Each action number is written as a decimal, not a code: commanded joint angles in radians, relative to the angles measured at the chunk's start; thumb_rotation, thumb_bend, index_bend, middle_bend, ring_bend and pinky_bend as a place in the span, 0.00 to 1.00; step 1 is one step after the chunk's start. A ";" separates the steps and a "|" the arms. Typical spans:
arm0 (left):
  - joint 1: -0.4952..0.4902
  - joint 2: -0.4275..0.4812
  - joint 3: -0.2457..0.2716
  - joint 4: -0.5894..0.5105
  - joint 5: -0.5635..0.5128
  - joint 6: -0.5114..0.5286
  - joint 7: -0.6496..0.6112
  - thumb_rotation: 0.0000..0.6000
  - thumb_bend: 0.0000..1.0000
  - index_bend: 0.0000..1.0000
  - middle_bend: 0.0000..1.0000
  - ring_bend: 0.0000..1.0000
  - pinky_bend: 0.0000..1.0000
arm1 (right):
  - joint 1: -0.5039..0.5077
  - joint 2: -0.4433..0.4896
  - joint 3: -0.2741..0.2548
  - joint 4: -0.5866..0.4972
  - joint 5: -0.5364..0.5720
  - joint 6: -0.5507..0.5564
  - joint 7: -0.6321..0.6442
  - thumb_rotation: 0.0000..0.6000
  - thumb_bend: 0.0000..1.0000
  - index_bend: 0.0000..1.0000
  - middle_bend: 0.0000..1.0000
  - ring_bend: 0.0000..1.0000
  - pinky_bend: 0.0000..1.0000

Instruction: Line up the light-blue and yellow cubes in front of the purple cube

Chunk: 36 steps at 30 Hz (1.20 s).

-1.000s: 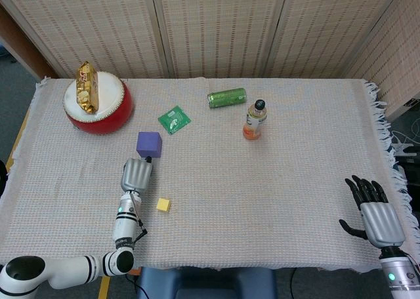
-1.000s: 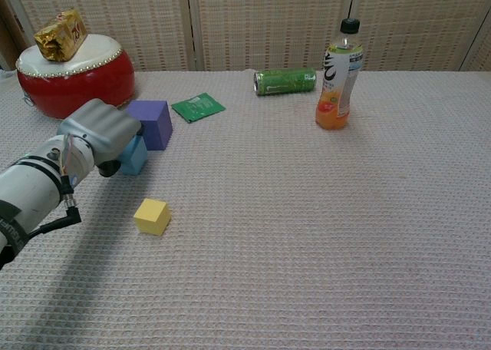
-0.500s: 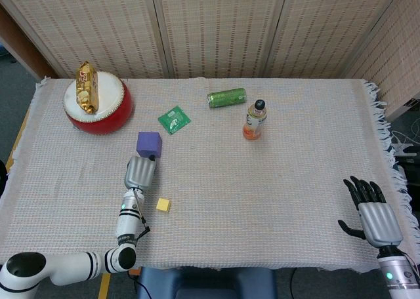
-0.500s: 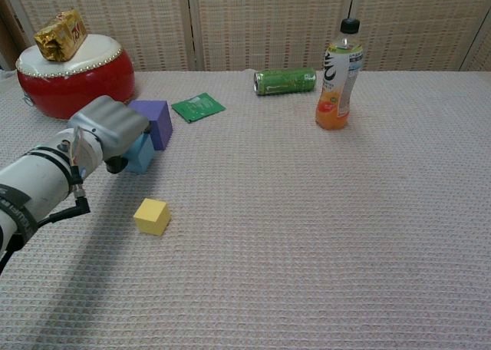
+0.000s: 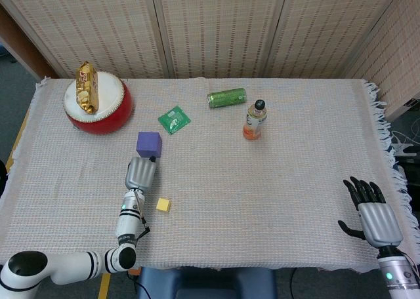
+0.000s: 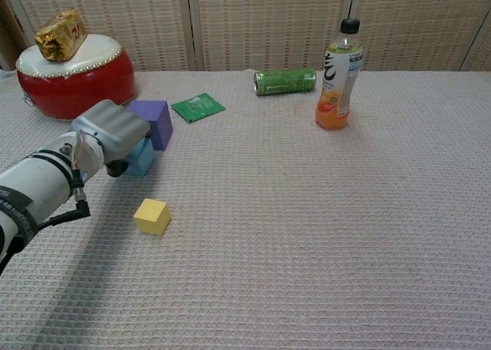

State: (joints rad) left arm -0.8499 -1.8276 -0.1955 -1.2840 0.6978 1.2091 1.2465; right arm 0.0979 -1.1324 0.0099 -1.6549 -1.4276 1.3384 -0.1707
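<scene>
Gripping the light-blue cube (image 6: 141, 157), left hand (image 6: 110, 131) points toward purple cube (image 6: 154, 120).

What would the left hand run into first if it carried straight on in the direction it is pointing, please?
The left hand points away from the robot, over the light-blue cube. Straight on, it would probably meet the purple cube first, just beyond its fingers. How high the hand sits is hard to judge.

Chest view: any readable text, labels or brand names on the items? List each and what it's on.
None can be read.
Bottle: printed label, characters too blurred.
Green can: markings too small.
Green packet: print too small.
Gold packet on the red drum: no legible text.
</scene>
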 commanded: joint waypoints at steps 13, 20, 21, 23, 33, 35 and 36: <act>-0.002 0.011 0.016 -0.013 0.007 0.002 -0.011 1.00 0.42 0.19 1.00 1.00 1.00 | 0.001 0.010 -0.004 -0.014 0.011 -0.009 -0.020 0.83 0.00 0.00 0.00 0.00 0.00; 0.012 0.030 0.041 -0.087 0.042 0.053 -0.007 1.00 0.42 0.19 1.00 1.00 1.00 | -0.001 0.013 -0.006 -0.019 0.008 -0.005 -0.021 0.83 0.00 0.00 0.00 0.00 0.00; 0.018 0.036 0.049 -0.106 0.056 0.067 -0.008 1.00 0.42 0.19 1.00 1.00 1.00 | -0.002 0.013 -0.007 -0.020 0.007 -0.004 -0.020 0.83 0.00 0.00 0.00 0.00 0.00; 0.033 0.055 0.075 -0.156 0.107 0.102 -0.023 1.00 0.42 0.19 1.00 1.00 1.00 | -0.003 0.015 -0.009 -0.022 0.004 -0.003 -0.019 0.83 0.00 0.00 0.00 0.00 0.00; 0.150 0.150 0.187 -0.267 0.192 0.150 -0.131 1.00 0.42 0.21 1.00 1.00 1.00 | -0.012 0.027 -0.022 -0.039 -0.026 0.016 -0.015 0.83 0.00 0.00 0.00 0.00 0.00; 0.161 0.153 0.203 -0.251 0.215 0.147 -0.142 1.00 0.42 0.22 1.00 1.00 1.00 | -0.014 0.027 -0.024 -0.041 -0.029 0.016 -0.020 0.83 0.00 0.00 0.00 0.00 0.00; 0.165 0.152 0.206 -0.248 0.215 0.144 -0.145 1.00 0.42 0.22 1.00 1.00 1.00 | -0.014 0.026 -0.025 -0.042 -0.029 0.015 -0.022 0.83 0.00 0.00 0.00 0.00 0.00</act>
State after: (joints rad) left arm -0.6999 -1.6810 -0.0067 -1.5419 0.8932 1.3596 1.1157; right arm 0.0843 -1.1062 -0.0149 -1.6964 -1.4564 1.3538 -0.1925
